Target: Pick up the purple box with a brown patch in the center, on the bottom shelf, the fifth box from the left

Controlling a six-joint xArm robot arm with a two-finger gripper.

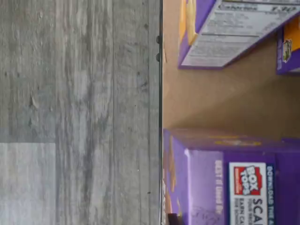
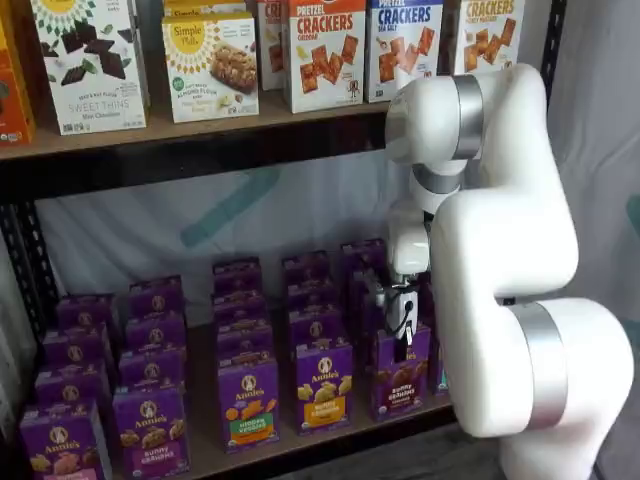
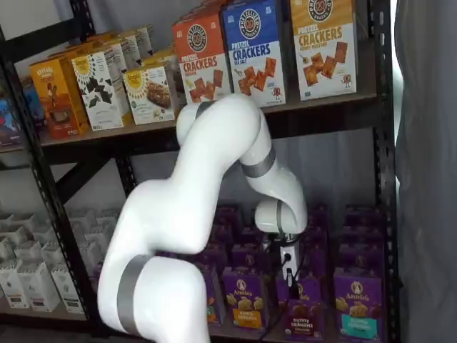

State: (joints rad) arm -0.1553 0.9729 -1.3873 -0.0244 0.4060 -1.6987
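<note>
- Orange-cookie carton (image 2: 248,400), then yellow-cookie carton (image 2: 322,385), front row of the bottom shelf (image 2: 300,445).
- Right of them: the purple box (image 2: 401,378), upright, brown cookies mid-face; also seen in a shelf view (image 3: 303,306).
- Hand (image 2: 403,330) is at this box, fingers down at its top edge; box lies directly below, long axis vertical.
- Fingers side-on; spread or pressed together, cannot tell.

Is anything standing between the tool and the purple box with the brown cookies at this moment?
Nothing visible does. In both shelf views the tool's fingers are at the top of the purple box, which stands at the front edge of the bottom shelf. The neighbouring yellow-cookie carton stands beside it, not in the path. Whether the fingers are open cannot be told.
</note>
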